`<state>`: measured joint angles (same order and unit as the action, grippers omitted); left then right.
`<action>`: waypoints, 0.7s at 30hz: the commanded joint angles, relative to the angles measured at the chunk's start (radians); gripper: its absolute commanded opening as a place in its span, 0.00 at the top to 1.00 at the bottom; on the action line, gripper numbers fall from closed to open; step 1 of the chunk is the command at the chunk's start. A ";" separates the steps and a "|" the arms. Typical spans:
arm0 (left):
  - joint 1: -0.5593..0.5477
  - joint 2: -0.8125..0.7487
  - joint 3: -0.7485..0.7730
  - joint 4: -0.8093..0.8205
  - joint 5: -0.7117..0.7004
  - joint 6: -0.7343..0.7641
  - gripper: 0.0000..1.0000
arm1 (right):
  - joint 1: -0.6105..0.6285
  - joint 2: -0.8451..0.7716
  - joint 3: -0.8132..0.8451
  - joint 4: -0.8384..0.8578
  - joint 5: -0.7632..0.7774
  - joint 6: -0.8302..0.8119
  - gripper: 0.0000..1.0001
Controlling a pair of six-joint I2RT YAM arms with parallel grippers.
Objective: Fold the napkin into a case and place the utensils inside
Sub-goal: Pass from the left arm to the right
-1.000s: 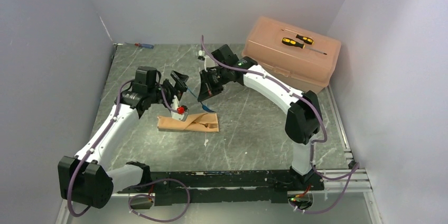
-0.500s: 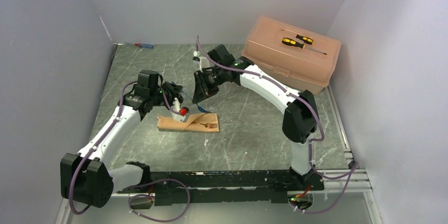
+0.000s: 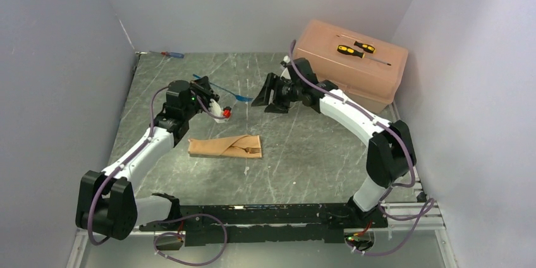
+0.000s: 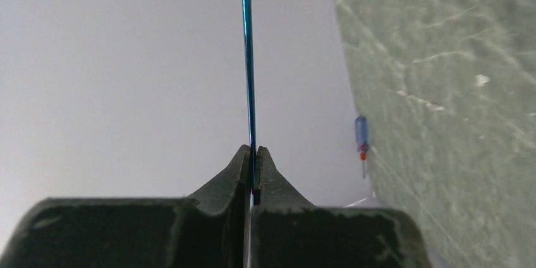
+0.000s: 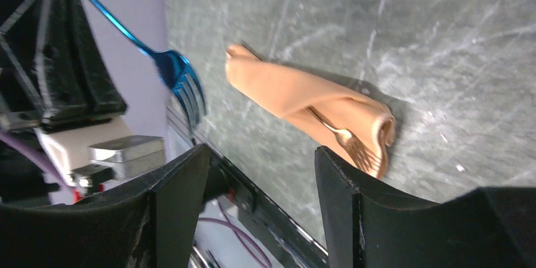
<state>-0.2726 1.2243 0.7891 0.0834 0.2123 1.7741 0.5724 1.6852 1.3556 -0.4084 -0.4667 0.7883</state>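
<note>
A: Left wrist view: is the left claw [image 4: 253,154] closed?
B: Clamped tight on the handle of the blue fork [image 4: 248,59], held up off the table [image 3: 303,148].
A: And the right claw [image 5: 259,160]?
B: Fingers well apart, gripping nothing. The blue tines hang just beside it.
A: The napkin case [image 3: 221,146]?
B: Flat on the table, on the near side of both claws, with a gold fork [image 3: 251,150] tucked inside.
</note>
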 commanded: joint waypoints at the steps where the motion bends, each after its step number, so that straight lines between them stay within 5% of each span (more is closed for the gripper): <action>1: -0.032 -0.015 0.003 0.150 -0.137 -0.047 0.97 | 0.009 -0.070 -0.034 0.211 0.063 0.157 0.35; 7: -0.059 -0.014 -0.023 0.192 -0.226 -0.025 0.97 | 0.007 -0.045 -0.055 0.394 0.029 0.280 0.37; 21: -0.080 -0.030 -0.027 0.186 -0.300 -0.050 0.97 | 0.014 0.043 -0.001 0.403 0.094 0.352 0.55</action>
<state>-0.3431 1.2182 0.7574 0.2108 -0.0544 1.7550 0.5823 1.7054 1.3075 -0.0570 -0.4080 1.1011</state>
